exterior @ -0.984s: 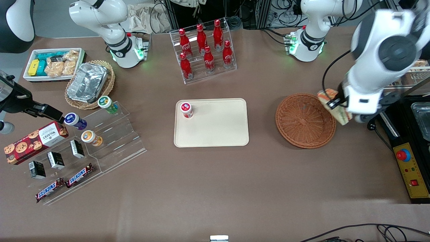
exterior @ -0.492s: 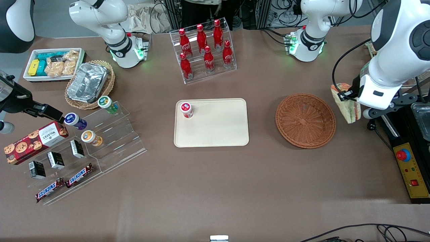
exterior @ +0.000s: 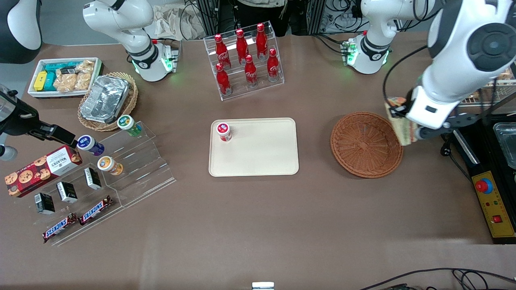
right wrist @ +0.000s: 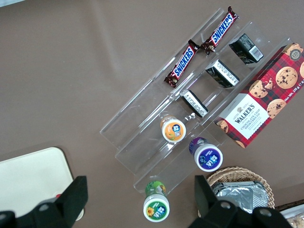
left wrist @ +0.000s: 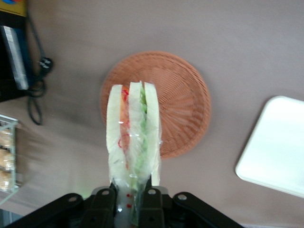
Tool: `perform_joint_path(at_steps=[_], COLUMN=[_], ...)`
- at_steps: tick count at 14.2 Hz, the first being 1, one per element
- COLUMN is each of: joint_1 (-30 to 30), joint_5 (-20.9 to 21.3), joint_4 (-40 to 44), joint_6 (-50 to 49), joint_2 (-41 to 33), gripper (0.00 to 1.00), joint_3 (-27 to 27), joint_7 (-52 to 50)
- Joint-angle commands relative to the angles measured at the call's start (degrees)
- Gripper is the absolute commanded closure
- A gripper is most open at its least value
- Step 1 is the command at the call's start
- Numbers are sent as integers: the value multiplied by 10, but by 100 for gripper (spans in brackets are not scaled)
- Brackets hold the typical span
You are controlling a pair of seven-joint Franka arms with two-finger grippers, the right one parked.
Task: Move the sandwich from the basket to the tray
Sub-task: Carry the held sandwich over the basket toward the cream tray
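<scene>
The sandwich (exterior: 400, 125) is a plastic-wrapped wedge with pale bread and orange-red and green filling. My left gripper (exterior: 404, 117) is shut on it and holds it in the air over the reddish-brown wicker basket's (exterior: 366, 144) rim, at the working arm's end. In the left wrist view the sandwich (left wrist: 133, 135) sticks out from between the gripper's (left wrist: 133, 191) fingers, with the empty basket (left wrist: 183, 102) below it. The beige tray (exterior: 258, 155) lies at the table's middle, beside the basket; one end of it shows in the left wrist view (left wrist: 275, 147).
A small red-capped jar (exterior: 223, 131) stands on the tray's corner. A rack of red bottles (exterior: 246, 60) stands farther from the camera. An acrylic stand with snacks (exterior: 121, 169), a tan basket with foil container (exterior: 107, 100) and a white snack bin (exterior: 64, 76) lie toward the parked arm's end. A yellow control box (exterior: 494, 201) sits past the basket.
My gripper with the sandwich swung away from the basket toward the working arm's end of the table, then came back over the basket's rim.
</scene>
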Motion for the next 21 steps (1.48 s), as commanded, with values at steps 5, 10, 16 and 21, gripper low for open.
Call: perform_joint_path(at_steps=[5,10,16,21], joint_1=[-46,-100,-180,-223], joint_5=[-80,-91,-80,-55], joint_4=[9,-4,-7,-13], joint_6=[10,91,256,323], joint_2=[44,82,181,244], gripper=[100,100,100,100], joint_3=[-7,-17,-16,-12], joint_7=[-16,-17,-17,-55])
